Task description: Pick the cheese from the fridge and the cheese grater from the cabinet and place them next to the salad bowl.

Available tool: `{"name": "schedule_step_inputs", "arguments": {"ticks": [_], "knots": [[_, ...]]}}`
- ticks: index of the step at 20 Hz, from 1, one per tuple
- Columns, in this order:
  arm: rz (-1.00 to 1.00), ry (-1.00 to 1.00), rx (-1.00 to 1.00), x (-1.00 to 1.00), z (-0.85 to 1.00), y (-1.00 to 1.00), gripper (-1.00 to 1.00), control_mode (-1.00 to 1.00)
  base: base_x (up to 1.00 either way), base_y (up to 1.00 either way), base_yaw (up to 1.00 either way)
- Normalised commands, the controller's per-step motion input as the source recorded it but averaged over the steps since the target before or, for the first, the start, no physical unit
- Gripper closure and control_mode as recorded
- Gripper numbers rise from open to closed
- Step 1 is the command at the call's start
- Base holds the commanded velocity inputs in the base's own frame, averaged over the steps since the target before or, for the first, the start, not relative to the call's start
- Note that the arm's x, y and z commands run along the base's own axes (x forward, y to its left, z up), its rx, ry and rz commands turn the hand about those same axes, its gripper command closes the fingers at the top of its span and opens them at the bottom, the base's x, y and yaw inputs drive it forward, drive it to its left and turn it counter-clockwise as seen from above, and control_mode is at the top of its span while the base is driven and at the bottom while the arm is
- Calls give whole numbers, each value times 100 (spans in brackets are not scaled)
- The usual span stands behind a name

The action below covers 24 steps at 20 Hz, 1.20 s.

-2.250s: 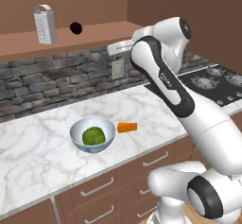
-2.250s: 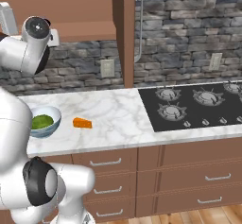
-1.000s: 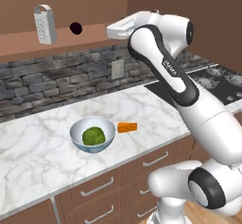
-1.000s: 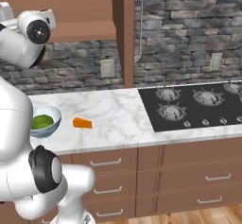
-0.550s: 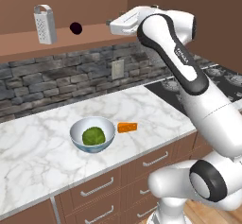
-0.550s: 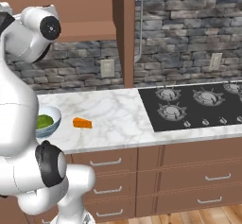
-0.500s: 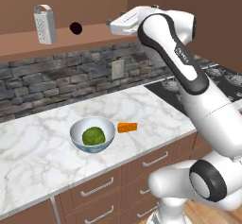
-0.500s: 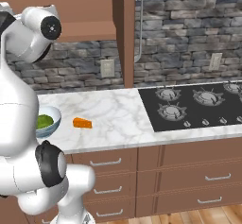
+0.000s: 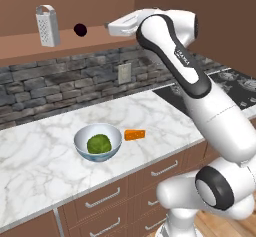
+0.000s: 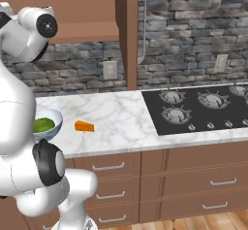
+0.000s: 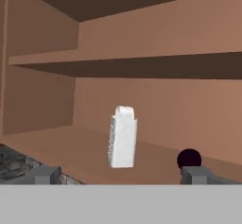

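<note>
The brown wooden cabinet [image 9: 20,46] spans the wall above the stone backsplash, its open shelf ledge running above the marble counter [image 9: 35,156]. The white arm reaches up to that ledge, and the gripper [image 9: 111,27] is level with the shelf, well to the right of the cheese grater [image 9: 46,26], with its jaws spread wide and nothing between them. On the counter below the cabinet sits the salad bowl [image 9: 98,142], a green leafy ball inside it. The cheese grater stands upright on the cabinet ledge, up and to the left of the bowl; in the hand view it [image 11: 122,137] lies straight ahead between the two fingertips [image 11: 46,174], still apart from them. The cheese [image 9: 134,135] lies on the counter just beside the bowl, on its right. A small dark ball [image 9: 80,29] rests on the ledge between the grater and the gripper.
</note>
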Motion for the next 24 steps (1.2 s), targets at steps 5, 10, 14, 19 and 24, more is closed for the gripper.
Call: {"name": "schedule_step_inputs", "arguments": {"ticks": [5,10,14,19,24], "knots": [[-3,2,0,3,0,30,-100,-100,0,0,0],[0,0,0,8,0,25,-100,-100,0,0,0],[0,1,0,16,0,21,-100,-100,0,0,0],[0,0,0,7,0,11,-100,-100,0,0,0],[-1,0,0,19,0,2,-100,-100,0,0,0]]}}
